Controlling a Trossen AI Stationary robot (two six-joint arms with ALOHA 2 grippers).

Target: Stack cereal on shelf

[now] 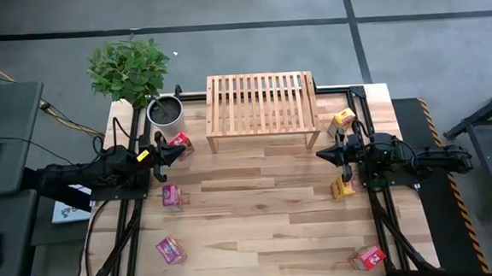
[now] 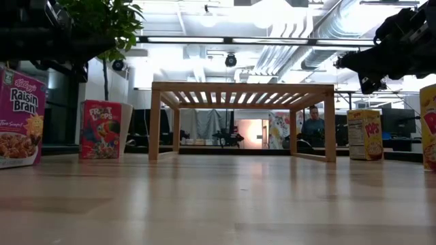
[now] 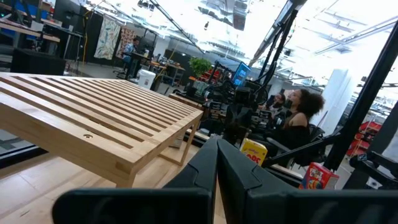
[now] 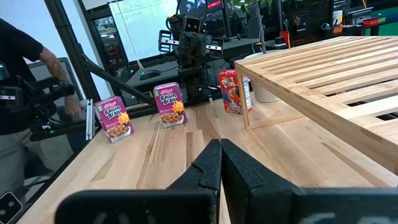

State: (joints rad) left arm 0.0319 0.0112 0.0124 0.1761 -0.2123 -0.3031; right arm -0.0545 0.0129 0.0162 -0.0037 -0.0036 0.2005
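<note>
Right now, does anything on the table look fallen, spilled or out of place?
Nothing stands out. The low light-wood slatted shelf stands level and bare, and the small cardboard cereal boxes, like the pink one, are scattered around it with no visible damage.

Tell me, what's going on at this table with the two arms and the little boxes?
Nothing is being handled just now. The left gripper and right gripper both hang shut above the table, holding nothing. The six cereal boxes stand scattered on the table: a red one by the left gripper, a yellow one by the right. The shelf has no boxes on it, so the stacking has not begun.
</note>
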